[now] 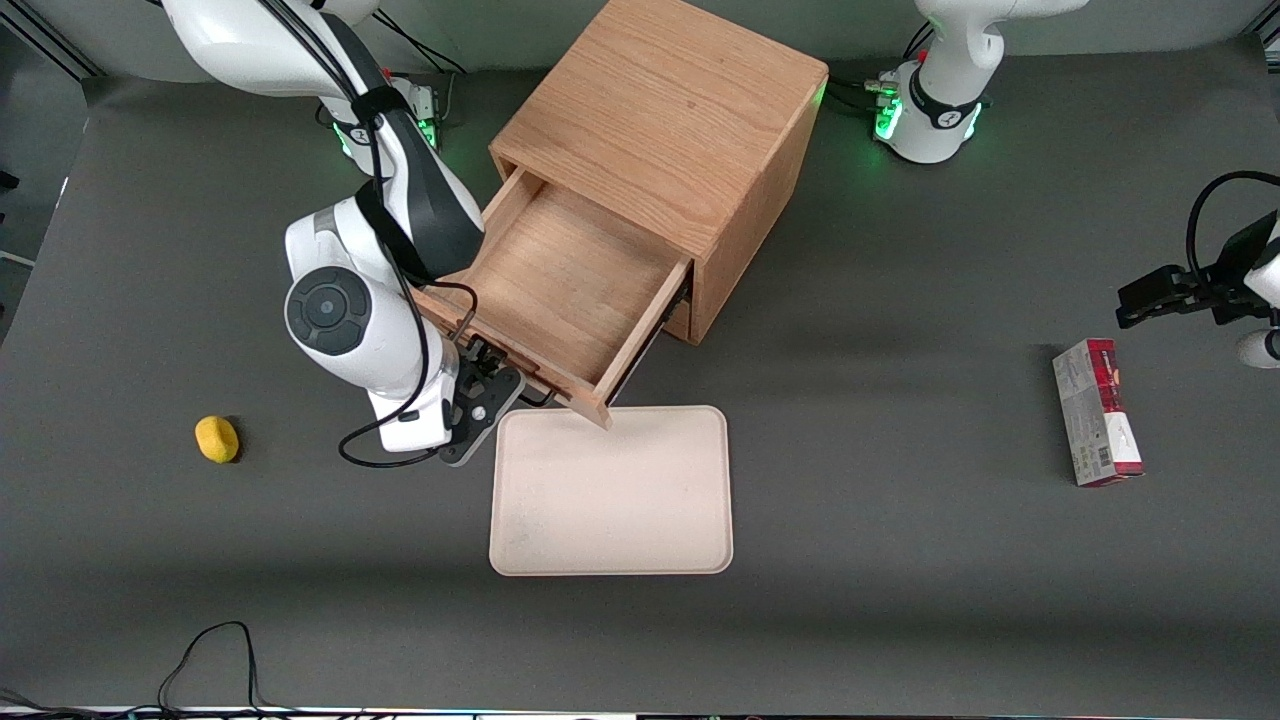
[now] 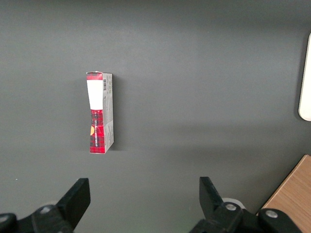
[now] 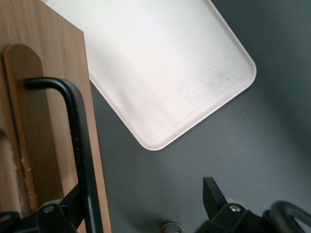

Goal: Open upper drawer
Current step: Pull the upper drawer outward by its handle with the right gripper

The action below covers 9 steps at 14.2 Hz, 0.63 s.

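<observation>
The upper drawer [image 1: 560, 280] of the oak cabinet [image 1: 660, 120] stands pulled far out, and its shallow wooden tray body is empty. My right gripper [image 1: 488, 388] is at the drawer's front, nearer the front camera than the cabinet. In the right wrist view the gripper [image 3: 143, 206] is open. The long black bar handle [image 3: 80, 141] on the oak drawer front [image 3: 48, 87] runs just inside one finger [image 3: 73, 201], and the other finger [image 3: 212, 194] stands well apart from it. The lower drawer is hidden under the upper one.
A cream tray [image 1: 610, 490] lies on the grey table just in front of the open drawer and also shows in the right wrist view [image 3: 155, 73]. A yellow lump [image 1: 217, 439] lies toward the working arm's end. A red box [image 1: 1097, 412] [image 2: 99, 114] lies toward the parked arm's end.
</observation>
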Each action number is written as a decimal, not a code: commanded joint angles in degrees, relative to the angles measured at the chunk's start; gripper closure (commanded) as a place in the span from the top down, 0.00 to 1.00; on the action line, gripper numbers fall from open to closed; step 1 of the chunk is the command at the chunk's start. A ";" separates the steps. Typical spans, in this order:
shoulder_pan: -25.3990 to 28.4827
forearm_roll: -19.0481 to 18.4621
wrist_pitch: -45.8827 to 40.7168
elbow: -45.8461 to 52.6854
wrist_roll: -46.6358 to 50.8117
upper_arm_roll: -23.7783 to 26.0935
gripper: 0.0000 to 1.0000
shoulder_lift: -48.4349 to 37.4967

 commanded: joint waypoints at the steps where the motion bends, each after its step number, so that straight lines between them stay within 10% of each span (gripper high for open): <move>1: -0.46 -0.80 -0.74 2.34 -1.15 0.11 1.00 1.41; 9: -1.25 -0.72 -1.96 4.53 -0.44 0.20 1.00 0.89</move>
